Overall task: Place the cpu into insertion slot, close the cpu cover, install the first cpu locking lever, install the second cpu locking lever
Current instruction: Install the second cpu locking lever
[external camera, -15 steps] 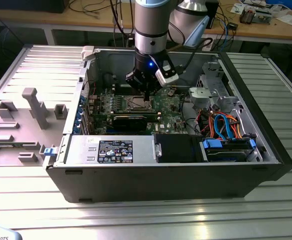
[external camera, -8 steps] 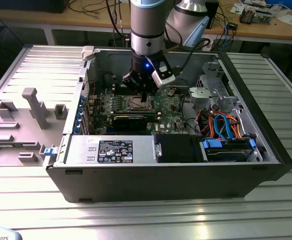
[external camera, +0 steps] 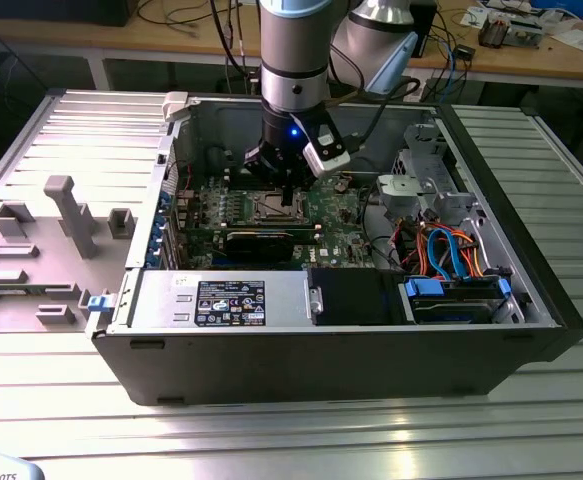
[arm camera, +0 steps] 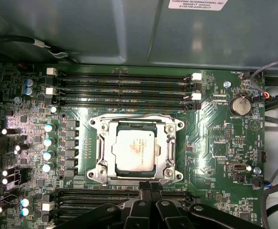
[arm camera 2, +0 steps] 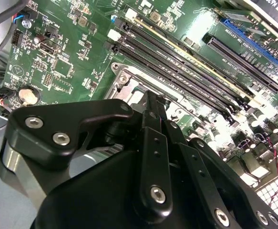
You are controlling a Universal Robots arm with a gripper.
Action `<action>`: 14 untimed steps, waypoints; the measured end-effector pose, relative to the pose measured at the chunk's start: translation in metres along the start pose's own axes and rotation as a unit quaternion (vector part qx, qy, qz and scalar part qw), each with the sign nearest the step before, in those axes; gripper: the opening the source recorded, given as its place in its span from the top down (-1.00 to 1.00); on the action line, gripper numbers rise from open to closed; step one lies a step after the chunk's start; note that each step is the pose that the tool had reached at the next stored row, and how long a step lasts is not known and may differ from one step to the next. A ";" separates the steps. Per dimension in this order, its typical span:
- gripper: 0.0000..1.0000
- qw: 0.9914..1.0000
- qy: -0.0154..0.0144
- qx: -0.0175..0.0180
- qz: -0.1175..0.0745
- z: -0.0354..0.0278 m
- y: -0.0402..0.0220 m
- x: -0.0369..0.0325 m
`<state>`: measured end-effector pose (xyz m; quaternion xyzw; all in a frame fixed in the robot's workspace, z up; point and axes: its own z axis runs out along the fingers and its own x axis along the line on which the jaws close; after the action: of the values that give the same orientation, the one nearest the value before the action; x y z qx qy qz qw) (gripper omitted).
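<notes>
One cpu [arm camera: 134, 149], dull silver top, seated under cpu cover [arm camera: 169, 145].

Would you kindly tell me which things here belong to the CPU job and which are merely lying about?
Belonging to the job:
- cpu, seated in the insertion slot
- cpu cover, lying around the chip
- gripper, at the socket's edge

Lying about:
- memory slots
- coin battery
- drive cables
- grey moulded tray outside the case
</notes>
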<state>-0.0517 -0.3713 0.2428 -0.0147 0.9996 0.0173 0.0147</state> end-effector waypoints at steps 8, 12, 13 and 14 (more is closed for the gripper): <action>0.79 1.000 0.000 -0.003 0.000 -0.0001 -0.0002 0.0014; 0.79 1.000 -0.001 -0.026 0.001 -0.0002 -0.0032 0.0025; 0.79 0.999 -0.001 -0.032 0.001 -0.0002 -0.0042 0.0025; 0.79 0.999 -0.001 -0.035 0.001 -0.0002 -0.0049 0.0025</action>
<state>-0.0540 -0.3763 0.2427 -0.0142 0.9984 0.0519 0.0152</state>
